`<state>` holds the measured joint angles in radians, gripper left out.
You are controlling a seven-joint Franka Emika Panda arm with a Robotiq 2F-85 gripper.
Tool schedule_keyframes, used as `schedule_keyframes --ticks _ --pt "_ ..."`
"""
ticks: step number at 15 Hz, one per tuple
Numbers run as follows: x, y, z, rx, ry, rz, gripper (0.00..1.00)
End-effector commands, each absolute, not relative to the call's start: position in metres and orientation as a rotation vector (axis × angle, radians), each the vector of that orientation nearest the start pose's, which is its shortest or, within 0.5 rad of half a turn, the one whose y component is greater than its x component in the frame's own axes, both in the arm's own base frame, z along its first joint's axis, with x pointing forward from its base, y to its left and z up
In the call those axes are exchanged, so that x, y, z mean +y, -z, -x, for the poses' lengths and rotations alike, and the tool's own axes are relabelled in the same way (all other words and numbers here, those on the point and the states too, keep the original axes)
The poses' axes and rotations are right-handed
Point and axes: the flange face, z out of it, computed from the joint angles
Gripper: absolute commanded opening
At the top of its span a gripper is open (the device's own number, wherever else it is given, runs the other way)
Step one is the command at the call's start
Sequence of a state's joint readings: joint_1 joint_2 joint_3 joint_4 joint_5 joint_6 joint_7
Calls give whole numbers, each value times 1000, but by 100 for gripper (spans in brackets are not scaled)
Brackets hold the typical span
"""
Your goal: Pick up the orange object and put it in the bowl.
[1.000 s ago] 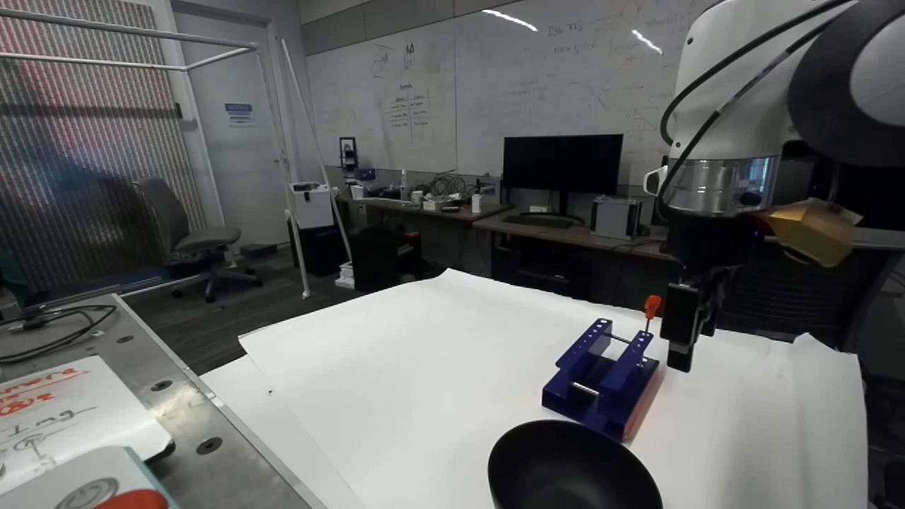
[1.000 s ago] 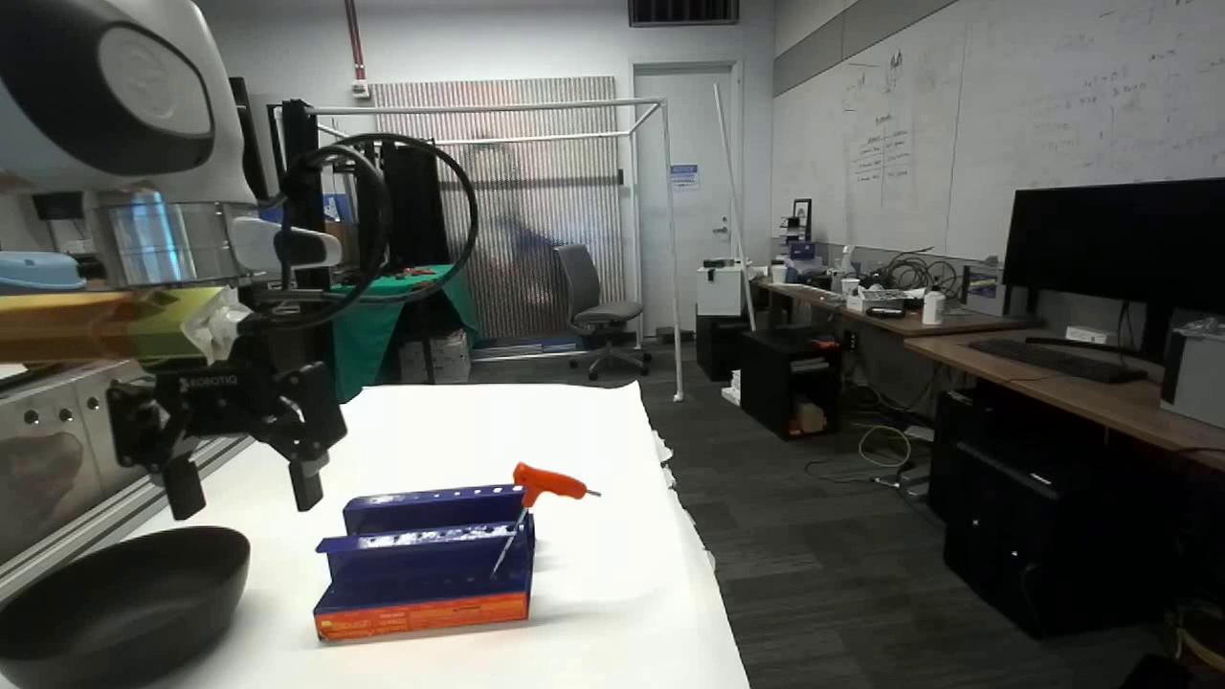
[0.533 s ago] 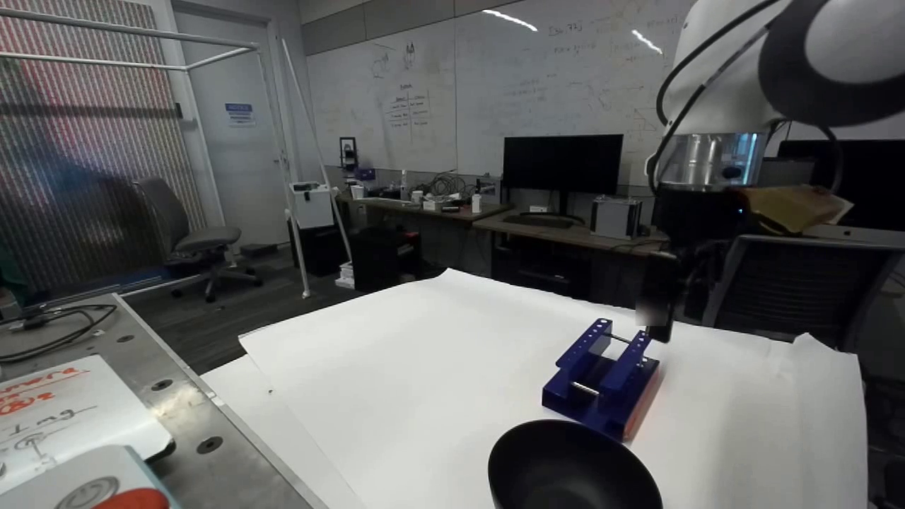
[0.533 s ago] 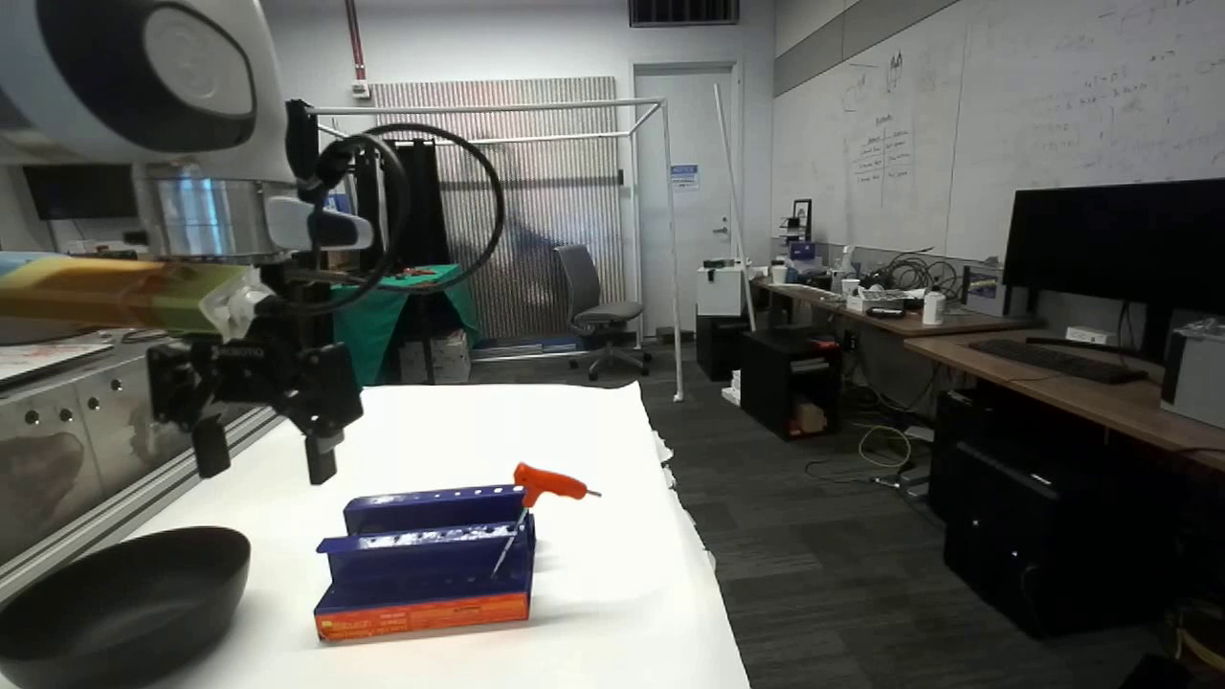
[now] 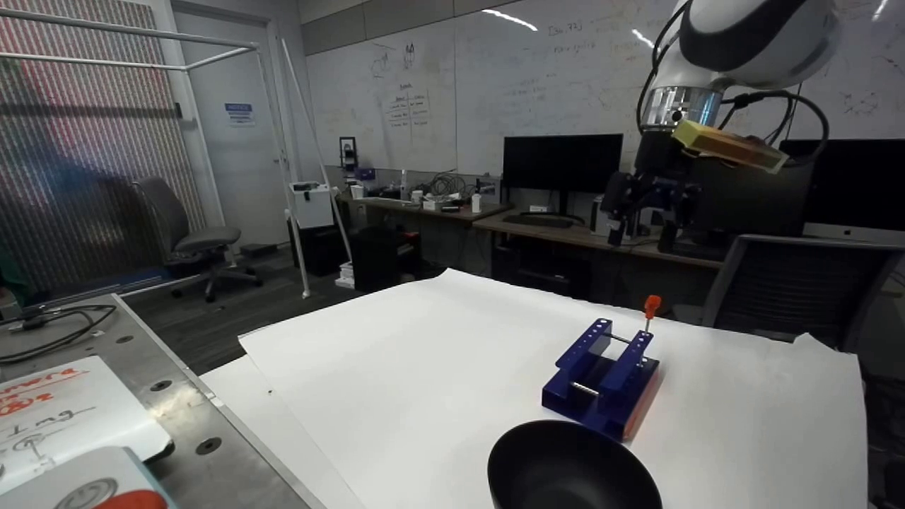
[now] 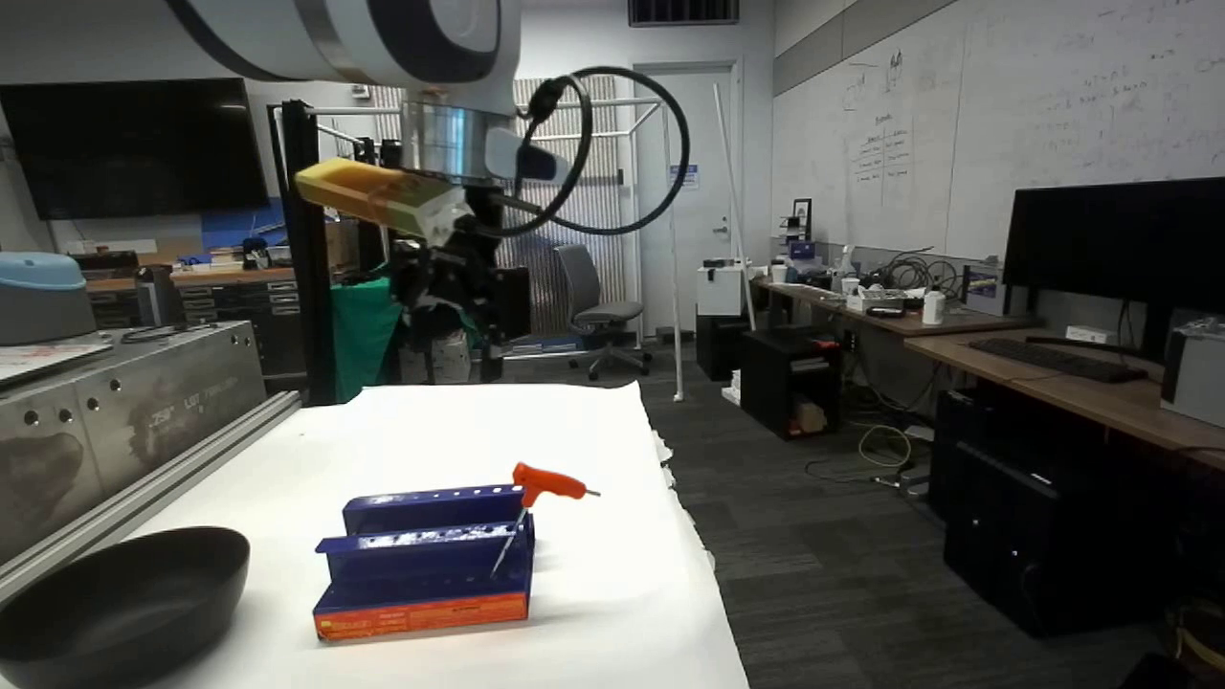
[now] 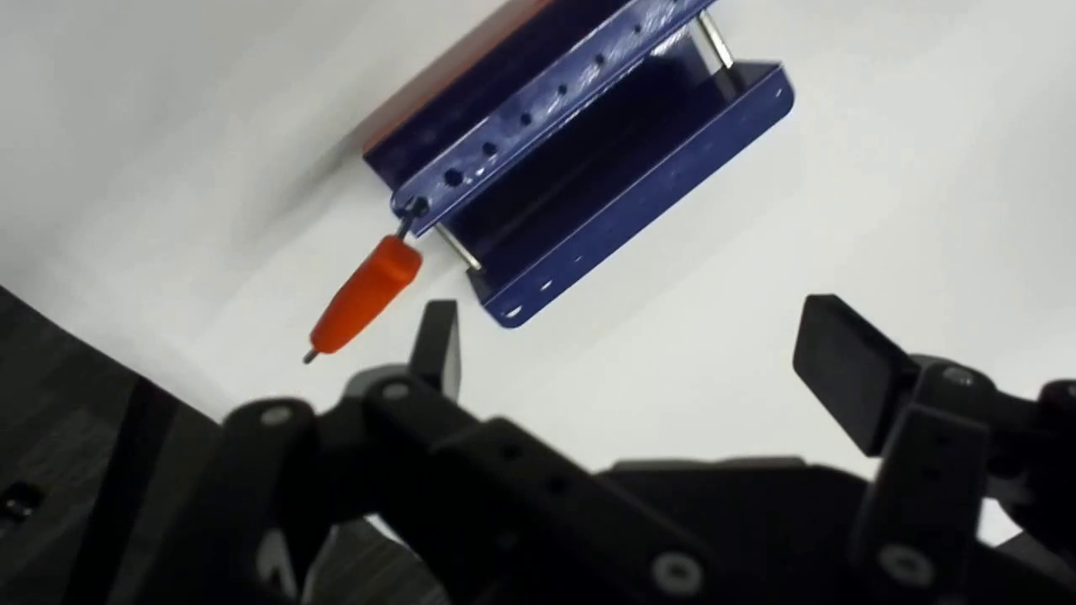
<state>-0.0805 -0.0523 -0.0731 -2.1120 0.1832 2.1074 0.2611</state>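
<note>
The orange object is a small tool with an orange handle and a thin metal shank. It stands in an end hole of the blue rack in both exterior views (image 5: 652, 305) (image 6: 550, 482). It also shows in the wrist view (image 7: 367, 294), left of the jaws. The black bowl (image 5: 573, 466) stands beside the rack and shows at the lower left of an exterior view (image 6: 124, 603); it is out of the wrist view. My gripper (image 5: 642, 235) is open and empty, raised well above the table. Its fingers are spread wide in the wrist view (image 7: 635, 361).
The blue rack (image 5: 601, 382) has two rows of holes and an orange label on its side (image 6: 421, 614). White paper (image 5: 396, 375) covers the table. A metal bench (image 6: 144, 402) runs along one side. A desk with a monitor (image 5: 563, 164) stands behind.
My gripper has risen, moved away from the bowl side and turned, staying open. The orange tool, the rack and the bowl have not moved.
</note>
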Motion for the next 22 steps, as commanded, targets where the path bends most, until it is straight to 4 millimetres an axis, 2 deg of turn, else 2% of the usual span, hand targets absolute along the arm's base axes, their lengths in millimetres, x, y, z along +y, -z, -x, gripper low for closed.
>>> schedule_keyframes --ticks 1,5,8,10,11,12,14,18,22 --pt "-121 -424 -566 1017 -9 2786 100" --pt "-158 -378 -583 1280 -152 2662 100" --pt "-166 -349 -588 1393 -321 2529 100" --pt "-169 -339 -591 1446 -397 2448 100" --pt "-169 -336 -592 1463 -424 2416 97" --pt "-171 -335 -592 1479 -444 2391 77" --pt "-173 -336 -591 1513 -464 2355 70" --pt "-181 -343 -586 1567 -465 2311 38" --pt "-190 -337 -578 1572 -516 2275 6"
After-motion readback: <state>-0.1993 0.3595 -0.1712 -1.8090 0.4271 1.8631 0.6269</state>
